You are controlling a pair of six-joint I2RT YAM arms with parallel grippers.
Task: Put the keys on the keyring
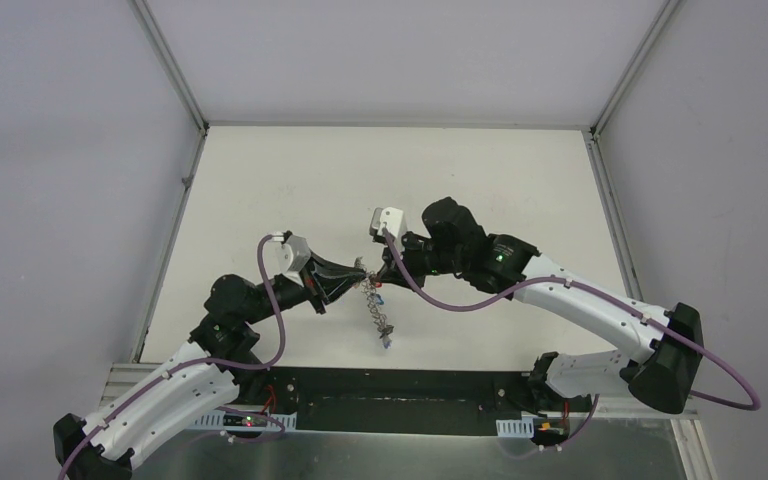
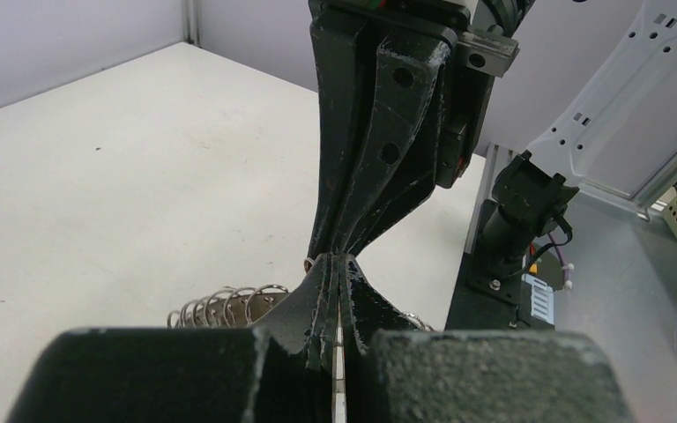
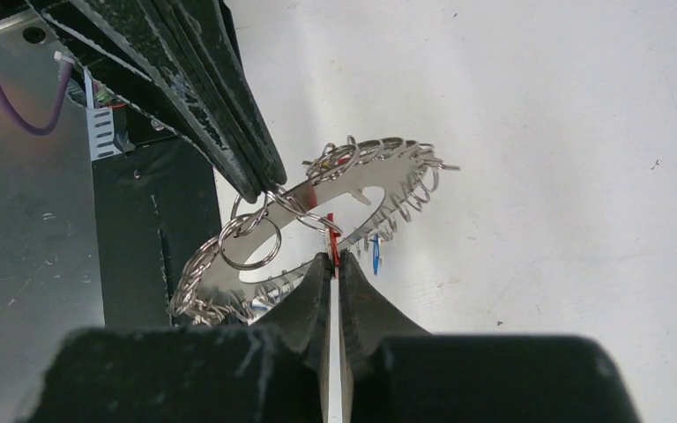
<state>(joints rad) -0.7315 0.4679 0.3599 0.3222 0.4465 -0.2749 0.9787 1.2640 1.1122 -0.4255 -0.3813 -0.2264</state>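
There is one keyring (image 3: 379, 176), held off the table (image 1: 260, 180) and tilted, with wire loops (image 3: 251, 240) crowding its rim. Two tagged keys show: one red key (image 3: 332, 238) at the ring's near edge and one blue key (image 3: 375, 262) hanging just below that edge. A further bluish speck under the ring is too small to tell.

Two arms reach inward and meet at the ring, left arm from its left side and right arm from its right, both held well above the table. The left gripper (image 3: 260, 181) reaches the ring's rim from the side, about level, fingers pressed together on it among the loops. The right gripper (image 3: 335, 263) sits opposite, tips almost touching the left's, its fingers closed with the red key's tag nipped between them.
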